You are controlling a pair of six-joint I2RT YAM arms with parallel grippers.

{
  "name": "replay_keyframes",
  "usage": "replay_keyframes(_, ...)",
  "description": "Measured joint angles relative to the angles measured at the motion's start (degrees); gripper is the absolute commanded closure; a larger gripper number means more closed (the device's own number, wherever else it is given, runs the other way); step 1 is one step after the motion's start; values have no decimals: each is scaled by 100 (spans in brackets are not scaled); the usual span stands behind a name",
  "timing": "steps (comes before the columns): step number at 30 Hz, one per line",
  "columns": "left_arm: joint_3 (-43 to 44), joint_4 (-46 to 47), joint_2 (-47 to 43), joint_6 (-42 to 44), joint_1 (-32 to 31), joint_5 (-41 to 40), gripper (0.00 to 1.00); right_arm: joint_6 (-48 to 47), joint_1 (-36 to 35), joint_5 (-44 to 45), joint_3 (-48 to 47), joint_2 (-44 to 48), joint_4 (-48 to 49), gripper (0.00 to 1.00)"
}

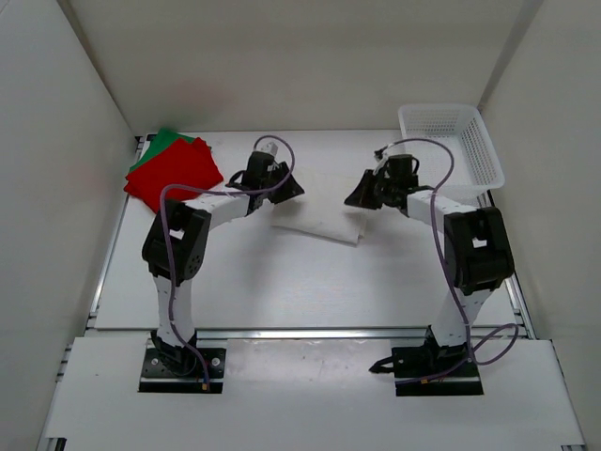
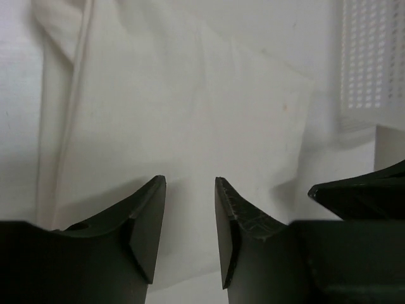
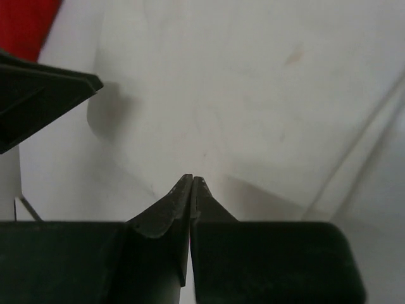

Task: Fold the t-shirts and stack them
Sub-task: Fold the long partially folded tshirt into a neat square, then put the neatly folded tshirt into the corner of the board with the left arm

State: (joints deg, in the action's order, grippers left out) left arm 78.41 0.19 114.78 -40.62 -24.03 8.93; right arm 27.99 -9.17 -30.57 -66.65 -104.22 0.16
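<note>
Between left claw [image 2: 190,180], released, and right claw [image 3: 192,178], clenched on nothing visible: folded white t-shirt [image 1: 315,225] on counter [image 1: 235,291], long axis left-right, about equally near both.

Shirt [image 1: 315,225] centre, stack [image 1: 174,174] left, basket [image 1: 451,146] right

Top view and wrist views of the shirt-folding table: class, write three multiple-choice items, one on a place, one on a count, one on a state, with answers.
1. Where does the red shirt lie? A near right; B far left, on the green shirt; C centre.
2. How many shirts show? A two; B three; C five.
3. The left gripper is: A open; B shut; C hidden.
Answers: B, red overlaps green at the far-left corner; B, red, green and the white shirt; A, a clear gap separates its fingers.
</note>
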Motion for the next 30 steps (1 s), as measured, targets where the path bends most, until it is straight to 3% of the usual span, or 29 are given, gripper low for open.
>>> replay_keyframes(5, -1650, 1040, -107, -319, 24, 323, 55, 7, -498, -17, 695, -146, 87, 99)
replay_keyframes(9, -3353, 2199, -1016, -809, 278, 579, 51, 68, -501, -44, 1237, -190, 258, 100)
replay_keyframes(13, -4363, 2675, -1707, -1147, 190, 769, 44, 28, -505, -81, 1279, -190, 382, 100)
replay_keyframes(15, -4568, 2581, -2026, -1180, 168, 863, 38, 0, -507, -81, 1276, -184, 380, 100)
replay_keyframes(18, -4649, 2138, -2730, -1019, 258, 793, 14, -92, -507, -85, 1266, -125, 310, 92)
replay_keyframes(21, -4583, 1722, -3375, -673, 452, 566, 1, -166, -564, -74, 1228, 37, 175, 64)
replay_keyframes(24, -4492, 1523, -3467, -404, 721, 404, 2, -247, -671, -44, 1204, 339, 125, 57)
replay_keyframes(30, -4579, 1423, -2704, -173, 949, 363, 1, -256, -850, -90, 1432, 1193, 278, 57)
